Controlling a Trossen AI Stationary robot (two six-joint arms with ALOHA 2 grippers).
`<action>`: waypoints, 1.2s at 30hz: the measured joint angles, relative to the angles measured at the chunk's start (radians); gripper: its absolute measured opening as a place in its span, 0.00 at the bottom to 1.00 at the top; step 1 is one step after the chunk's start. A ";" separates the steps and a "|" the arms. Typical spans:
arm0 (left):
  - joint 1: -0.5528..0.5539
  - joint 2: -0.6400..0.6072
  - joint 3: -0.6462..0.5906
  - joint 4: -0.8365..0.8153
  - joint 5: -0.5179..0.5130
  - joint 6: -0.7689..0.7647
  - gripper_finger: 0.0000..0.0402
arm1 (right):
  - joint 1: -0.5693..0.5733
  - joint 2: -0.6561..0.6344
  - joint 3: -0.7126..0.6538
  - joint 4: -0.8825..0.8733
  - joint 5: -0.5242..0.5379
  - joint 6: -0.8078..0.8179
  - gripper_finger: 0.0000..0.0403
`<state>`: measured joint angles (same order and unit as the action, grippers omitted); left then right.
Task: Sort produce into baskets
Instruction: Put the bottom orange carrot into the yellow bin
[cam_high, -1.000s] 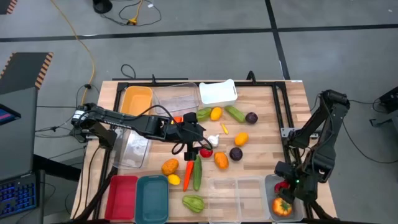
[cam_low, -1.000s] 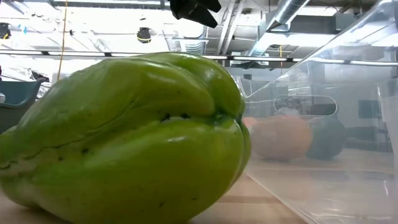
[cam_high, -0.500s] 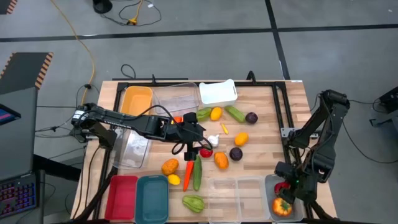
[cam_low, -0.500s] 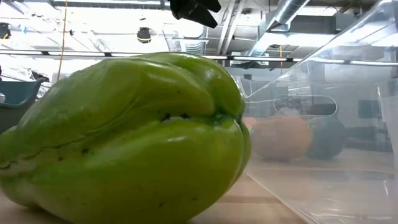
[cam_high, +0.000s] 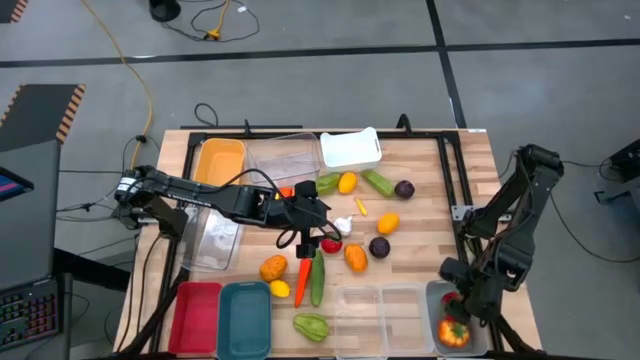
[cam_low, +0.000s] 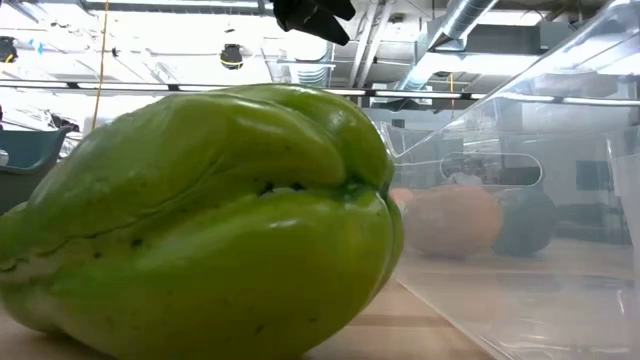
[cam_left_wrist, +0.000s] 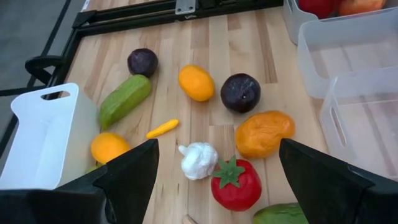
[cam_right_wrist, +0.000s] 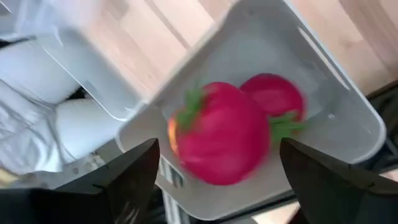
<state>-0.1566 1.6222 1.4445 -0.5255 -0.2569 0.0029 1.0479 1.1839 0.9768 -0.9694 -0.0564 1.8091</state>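
Note:
Produce lies loose in the middle of the table: a red tomato (cam_left_wrist: 236, 185), white garlic (cam_left_wrist: 199, 160), orange pieces, two dark purple ones, a carrot (cam_high: 303, 281) and a cucumber (cam_high: 318, 278). My left gripper (cam_high: 312, 240) hangs open high over the table near the tomato and garlic, touching nothing. My right gripper (cam_high: 462, 300) is open over the pale grey basket (cam_right_wrist: 348, 106) at the near right corner. In that basket lie an orange and red pepper (cam_right_wrist: 217, 134) and a smaller red tomato (cam_right_wrist: 273, 96). A green chayote (cam_low: 200, 220) sits near the front edge.
Orange (cam_high: 220, 160), clear (cam_high: 285, 155) and white (cam_high: 350, 148) baskets line the far edge. A clear one (cam_high: 215, 240) stands at the left. Red (cam_high: 195, 315), teal (cam_high: 245, 318) and two clear baskets (cam_high: 380, 315) line the near edge. Bare wood shows at the far right.
My right gripper has turned a little over the pale grey basket without leaving its place. The left arm and the produce on the table have kept still.

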 joint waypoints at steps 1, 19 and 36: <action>0.000 0.000 0.000 0.000 0.000 0.000 0.80 | -0.004 0.000 0.000 -0.001 0.001 -0.001 0.90; -0.032 0.000 -0.007 -0.075 0.130 -0.056 0.80 | -0.039 0.000 0.000 0.007 0.073 -0.130 0.90; -0.111 0.002 -0.211 -0.113 0.098 -0.435 0.80 | -0.127 0.000 0.000 0.009 0.111 -0.300 0.90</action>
<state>-0.2678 1.6241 1.2330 -0.6381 -0.1584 -0.4318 0.9207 1.1835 0.9768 -0.9605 0.0544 1.5093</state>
